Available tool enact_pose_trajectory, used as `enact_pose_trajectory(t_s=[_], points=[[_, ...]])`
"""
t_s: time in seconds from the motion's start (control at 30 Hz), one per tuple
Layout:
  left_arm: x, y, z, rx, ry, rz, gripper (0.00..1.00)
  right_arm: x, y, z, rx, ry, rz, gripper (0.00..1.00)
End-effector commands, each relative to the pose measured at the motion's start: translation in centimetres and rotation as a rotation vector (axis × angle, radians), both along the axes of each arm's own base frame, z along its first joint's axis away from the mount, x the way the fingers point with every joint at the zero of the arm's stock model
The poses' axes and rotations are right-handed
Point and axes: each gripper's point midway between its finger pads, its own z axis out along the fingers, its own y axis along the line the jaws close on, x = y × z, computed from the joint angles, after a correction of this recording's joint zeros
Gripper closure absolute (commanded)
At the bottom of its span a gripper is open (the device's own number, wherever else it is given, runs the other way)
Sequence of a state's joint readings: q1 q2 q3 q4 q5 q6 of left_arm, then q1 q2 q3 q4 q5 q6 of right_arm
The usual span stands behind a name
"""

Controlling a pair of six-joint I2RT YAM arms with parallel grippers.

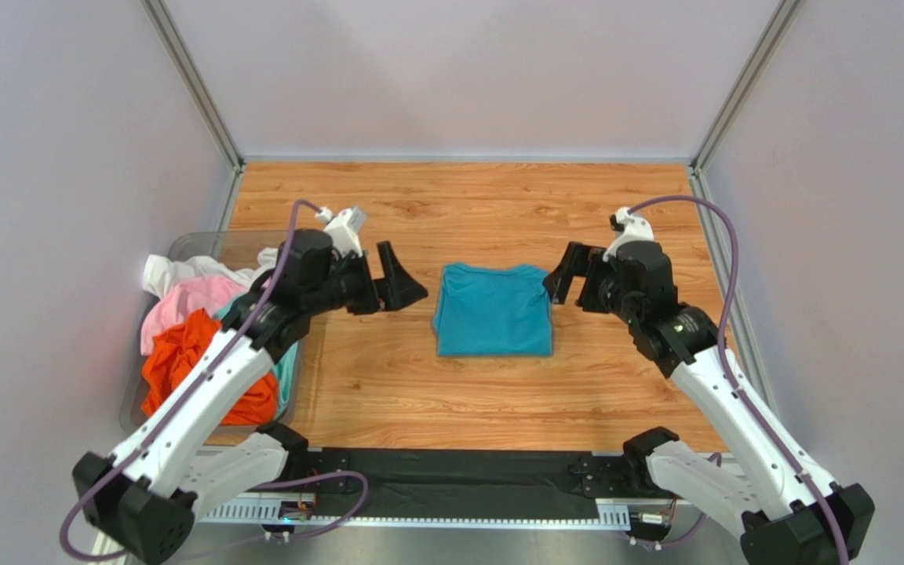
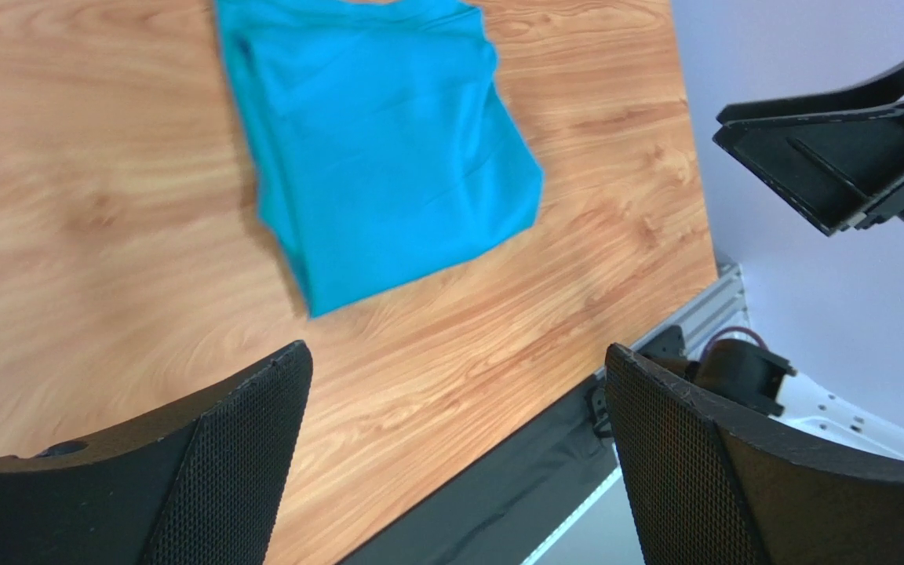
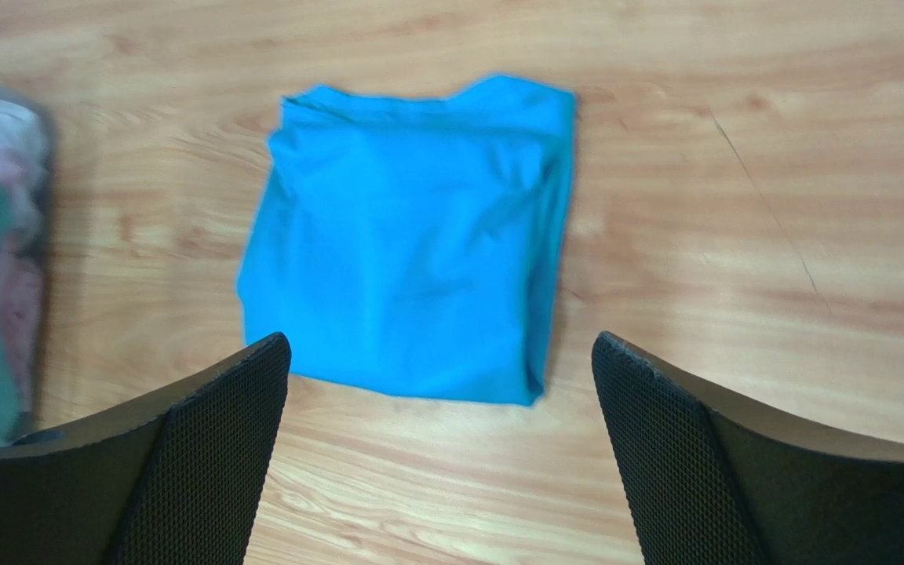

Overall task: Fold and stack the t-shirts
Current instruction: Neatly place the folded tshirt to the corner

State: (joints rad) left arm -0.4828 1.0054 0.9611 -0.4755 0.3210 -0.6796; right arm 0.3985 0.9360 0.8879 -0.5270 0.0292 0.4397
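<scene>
Teal t-shirt (image 1: 493, 310): folded to a near-square packet, flat on bench (image 1: 421, 389), collar edge at far side, touching neither jaws. Left jaws just left of it, right jaws just right of it, both spread wide, gripping nothing, pointed inward at it. Other t-shirts (image 1: 192, 341) heaped in clear bin (image 1: 186, 245) well left of it; probably next reach, left arm (image 1: 221, 377) nearer.

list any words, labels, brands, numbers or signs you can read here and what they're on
No text can be read in any view.
teal t-shirt: plain cloth, no print or tag showing.
heap of shirts in the clear bin: plain colours, no lettering seen.
left arm and right arm: no legible marking.
</scene>
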Motion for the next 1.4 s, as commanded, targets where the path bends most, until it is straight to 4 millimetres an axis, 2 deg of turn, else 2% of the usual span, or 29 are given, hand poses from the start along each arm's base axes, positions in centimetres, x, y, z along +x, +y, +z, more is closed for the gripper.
enact_pose_trajectory(t_s=[0.0,0.13,0.2,0.27,0.4,0.53,0.57,0.63,0.87,1.0,1.03,1.1,1.23,1.27,1.37], points=[[-2.6,3.6,-3.8,0.096,0.085,0.126,0.0,-1.1,-1.8,-3.6,-0.059,0.077,-0.067,0.0],[-5.0,6.5,-5.5,0.145,0.113,0.211,0.0,-1.5,-1.2,-6.2,-0.059,0.15,-0.044,0.0],[-5.1,7.0,-5.8,0.148,0.11,0.24,0.0,-1.6,-1.2,-7.1,-0.069,0.189,-0.048,0.0],[-4.7,6.6,-5.9,0.135,0.094,0.23,0.0,-1.7,-1.2,-8.2,-0.074,0.233,-0.056,0.0],[-3.4,5.2,-7.3,0.146,0.134,0.189,0.0,-2.1,-1.2,-9.0,-0.058,0.263,-0.081,0.0],[-0.4,2.9,-8.0,0.145,0.141,0.136,0.0,-2.5,-1.6,-8.9,-0.048,0.253,-0.107,0.0],[0.5,2.2,-8.9,0.161,0.173,0.124,0.0,-2.8,-1.8,-8.8,-0.047,0.252,-0.107,0.0],[1.6,0.4,-8.7,0.13,0.163,0.057,0.0,-3.3,-2.0,-9.0,-0.049,0.26,-0.11,0.0],[6.8,-2.7,-13.3,0.222,0.251,0.015,0.03,-5.4,-3.0,-9.0,-0.058,0.267,-0.112,0.0],[7.2,-4.2,-16.4,0.262,0.322,-0.034,0.15,-6.0,-3.6,-8.6,-0.061,0.245,-0.123,0.0],[6.9,-4.6,-18.0,0.289,0.356,-0.047,0.18,-6.2,-3.8,-8.6,-0.06,0.239,-0.125,0.0],[7.0,-5.4,-18.7,0.296,0.373,-0.067,0.23,-6.4,-4.0,-8.6,-0.066,0.233,-0.129,0.0],[6.8,-5.9,-21.5,0.336,0.434,-0.077,0.29,-6.8,-4.1,-8.9,-0.068,0.237,-0.129,0.0],[6.9,-6.3,-21.6,0.332,0.439,-0.087,0.33,-6.9,-4.1,-8.9,-0.065,0.238,-0.125,0.0],[6.7,-6.6,-22.7,0.349,0.463,-0.096,0.38,-7.0,-4.1,-8.8,-0.064,0.235,-0.123,0.0]])
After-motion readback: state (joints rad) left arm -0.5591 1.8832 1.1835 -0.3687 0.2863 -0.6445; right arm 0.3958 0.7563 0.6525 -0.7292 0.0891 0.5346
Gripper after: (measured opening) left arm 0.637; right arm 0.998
